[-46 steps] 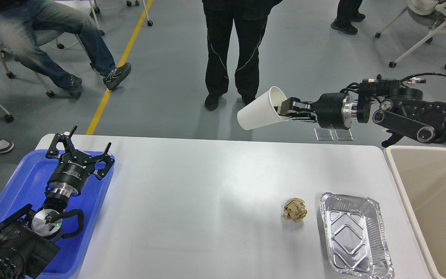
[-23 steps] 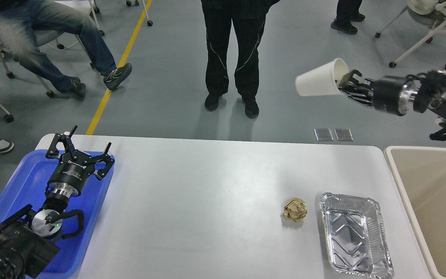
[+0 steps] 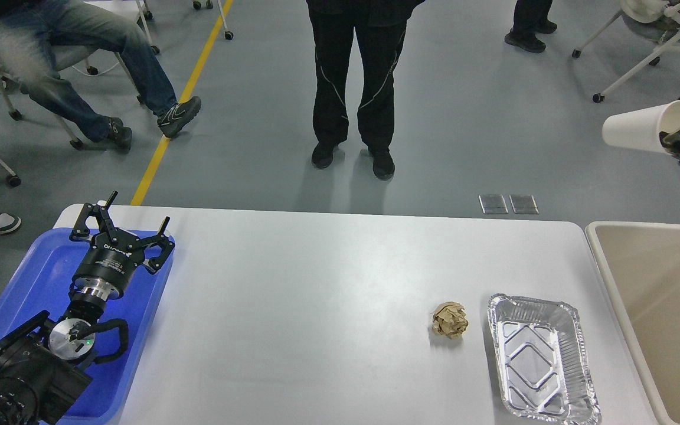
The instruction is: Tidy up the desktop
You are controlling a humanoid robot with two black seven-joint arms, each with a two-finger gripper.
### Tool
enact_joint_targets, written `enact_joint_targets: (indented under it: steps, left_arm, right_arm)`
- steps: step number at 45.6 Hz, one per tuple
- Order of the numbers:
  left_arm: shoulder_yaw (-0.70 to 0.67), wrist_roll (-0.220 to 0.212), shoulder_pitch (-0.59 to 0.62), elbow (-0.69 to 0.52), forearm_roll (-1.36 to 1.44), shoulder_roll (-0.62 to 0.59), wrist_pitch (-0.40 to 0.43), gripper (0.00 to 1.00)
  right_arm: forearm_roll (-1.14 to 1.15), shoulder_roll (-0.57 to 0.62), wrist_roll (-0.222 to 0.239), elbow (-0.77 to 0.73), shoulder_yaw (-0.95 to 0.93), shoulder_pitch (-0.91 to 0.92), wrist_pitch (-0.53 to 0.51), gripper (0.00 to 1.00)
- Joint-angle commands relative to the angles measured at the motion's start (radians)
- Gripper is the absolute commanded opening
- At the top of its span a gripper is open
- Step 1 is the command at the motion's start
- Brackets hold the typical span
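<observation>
The white desktop (image 3: 316,307) fills the lower view. A crumpled brown paper ball (image 3: 450,320) lies on it right of centre, beside an empty foil tray (image 3: 540,360). My right gripper (image 3: 679,139) is at the far right edge, high above the floor, shut on the rim of a white paper cup (image 3: 641,127) that lies sideways with its bottom to the left. My left gripper (image 3: 121,221) is open and empty, hovering over the blue tray (image 3: 27,283) at the left.
A beige bin (image 3: 659,307) stands at the table's right end, below the held cup. People stand and sit beyond the far edge of the table, with wheeled chairs at the back right.
My right gripper has swung the cup to the right and upward, from above the table's far edge to the right edge of the view. The left arm has not moved.
</observation>
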State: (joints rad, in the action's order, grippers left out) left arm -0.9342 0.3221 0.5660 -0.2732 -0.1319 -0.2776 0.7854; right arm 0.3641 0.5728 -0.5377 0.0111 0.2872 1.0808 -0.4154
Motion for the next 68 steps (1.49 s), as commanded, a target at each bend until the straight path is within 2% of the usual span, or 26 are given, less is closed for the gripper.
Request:
enact_joint_targets:
  steps: [1, 3, 9, 17, 20, 24, 35, 54, 68]
  left_arm:
    - [0.0, 0.0, 0.0, 0.0, 0.0, 0.0, 0.0, 1.0]
    - [0.0, 0.0, 0.0, 0.0, 0.0, 0.0, 0.0, 1.0]
    - [0.0, 0.0, 0.0, 0.0, 0.0, 0.0, 0.0, 1.0]
    - [0.0, 0.0, 0.0, 0.0, 0.0, 0.0, 0.0, 1.0]
    - [0.0, 0.0, 0.0, -0.001, 0.0, 0.0, 0.0, 1.0]
    - [0.0, 0.0, 0.0, -0.001, 0.0, 0.0, 0.0, 1.0]
    - [0.0, 0.0, 0.0, 0.0, 0.0, 0.0, 0.0, 1.0]
    - [0.0, 0.0, 0.0, 0.0, 0.0, 0.0, 0.0, 1.0]
    - [0.0, 0.0, 0.0, 0.0, 0.0, 0.0, 0.0, 1.0]
  right_arm:
    - [-0.04, 0.007, 0.033, -0.186, -0.013, -0.114, 0.02, 0.0]
    - [-0.04, 0.007, 0.07, -0.206, -0.025, -0.131, 0.035, 0.0]
    - [-0.04, 0.007, 0.22, -0.215, -0.055, -0.153, 0.082, 0.0]
    - [-0.039, 0.004, 0.404, -0.215, -0.066, -0.185, 0.204, 0.0]
    - [-0.039, -0.002, 0.456, -0.214, -0.066, -0.203, 0.274, 0.0]
    - [-0.037, -0.01, 0.499, -0.214, -0.065, -0.228, 0.354, 0.0]
    - [-0.037, -0.079, 0.55, -0.214, -0.068, -0.329, 0.469, 0.0]
    - [-0.042, -0.275, 0.548, -0.209, -0.102, -0.47, 0.517, 0.0]
    - [-0.042, -0.337, 0.548, -0.206, -0.149, -0.475, 0.517, 0.0]
